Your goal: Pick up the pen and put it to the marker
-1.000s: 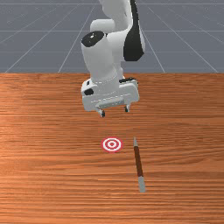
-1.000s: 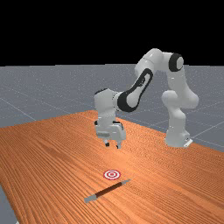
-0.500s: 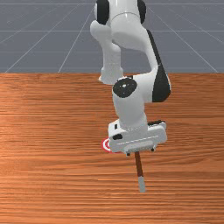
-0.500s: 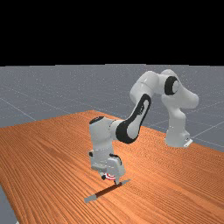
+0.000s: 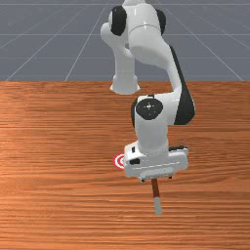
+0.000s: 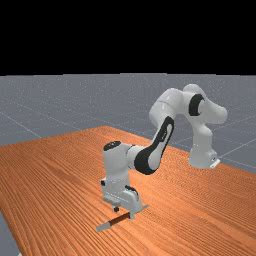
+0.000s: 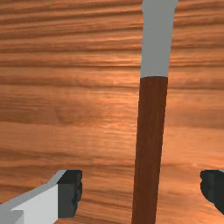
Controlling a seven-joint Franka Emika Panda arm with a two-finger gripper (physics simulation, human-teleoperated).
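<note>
And here's my gripper (image 5: 156,178), low over the pen (image 5: 156,196), fingers spread wide, one on either side, neither touching it! The pen lies flat on the worktop (image 5: 58,146), well out from the edge by the arm's base (image 5: 124,85), grey blunt end facing away from that edge. Toward the front view's left, there's the target (image 5: 118,161), partly hidden behind my gripper.

Front view, clock centred on my claw (image 5: 156,179): pen (image 5: 156,190) on table (image 5: 58,195), running out toward six o'clock; marker (image 5: 118,161), partly hidden, on table at ten o'clock. Wrist view: pen between my fingers (image 7: 70,192), apart from both.
</note>
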